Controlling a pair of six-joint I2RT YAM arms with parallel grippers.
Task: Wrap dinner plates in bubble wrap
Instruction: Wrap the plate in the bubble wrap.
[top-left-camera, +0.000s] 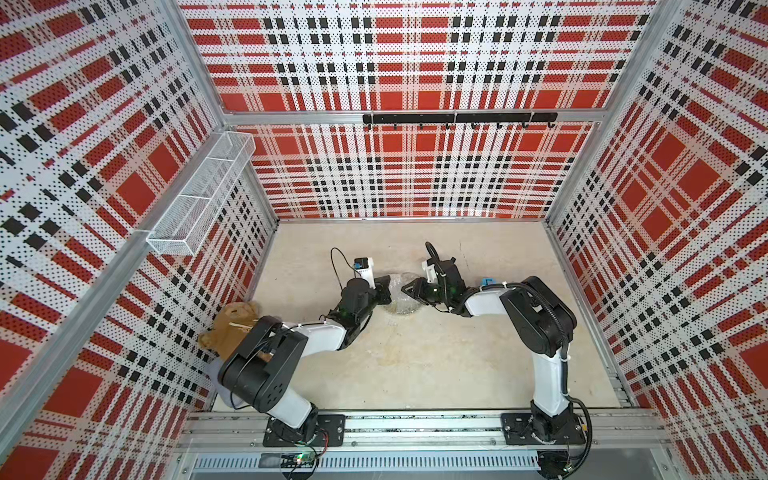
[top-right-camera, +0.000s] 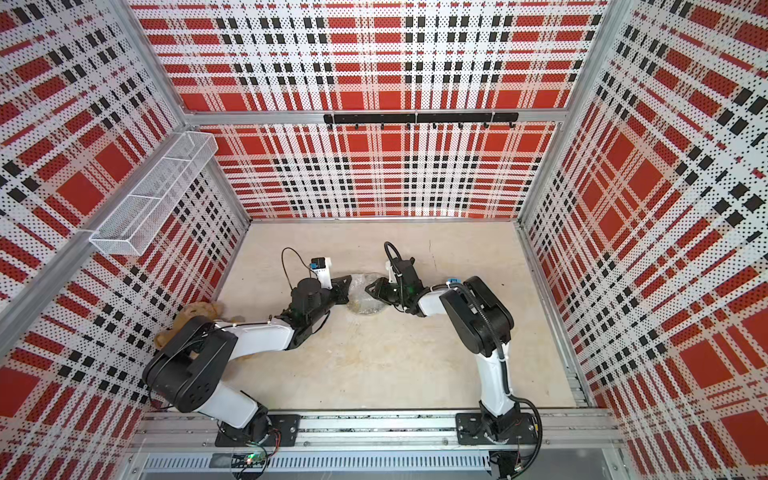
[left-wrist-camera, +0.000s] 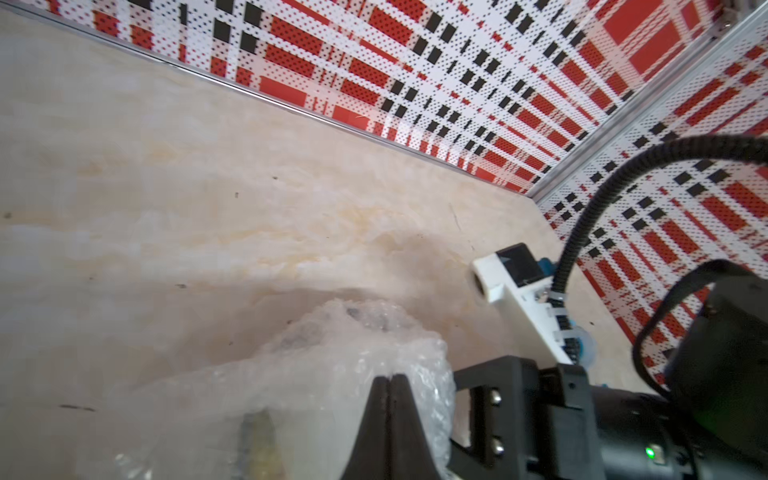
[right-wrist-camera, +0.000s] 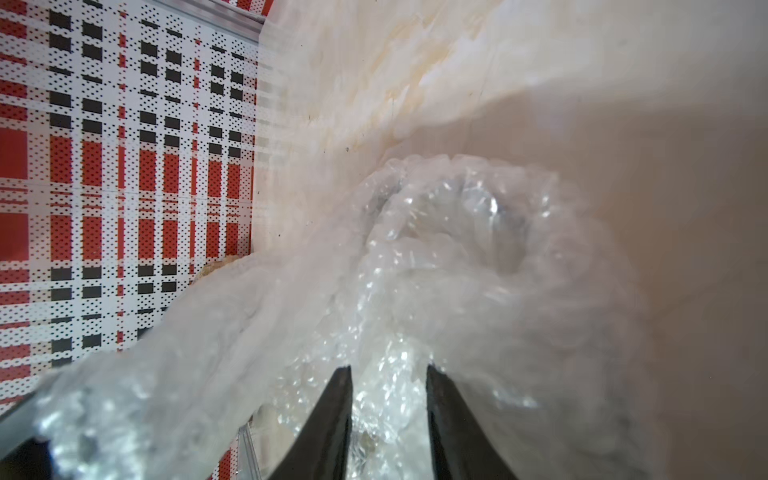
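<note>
Where the wrap (top-left-camera: 398, 297) is bunched into a glossy, crumpled bundle on the table (top-left-camera: 415, 365), the plate (left-wrist-camera: 261, 440) is covered by it. Only a yellowish strip with a dark edge is made out through the plastic in the left wrist view, and it is probably the plate's rim. In both top views a faint yellowish tint is seen under the wrap's edge nearest the arms' bases.

The left gripper (top-left-camera: 388, 291) is set against the wrap's left side. In the left wrist view its jaws are seen pressed flat together, with the wrap directly behind the tips. Whether a fold of the wrap is pinched between them cannot be told.

The right gripper (top-left-camera: 406, 289) is placed at the wrap's right side, facing the left gripper across the bundle. In the right wrist view (right-wrist-camera: 388, 370) its jaws are seen standing apart, and bubbled plastic is seen in the gap between them and heaped beyond them.

A brown crumpled thing (top-left-camera: 232, 328) is found well to the left of the wrap, partly hidden by the left arm (top-left-camera: 320, 336). A wire basket (top-left-camera: 199, 195) is fixed high up, far to the left of the wrap. A black hook rail (top-left-camera: 459, 118) is mounted on the wall behind the wrap.
</note>
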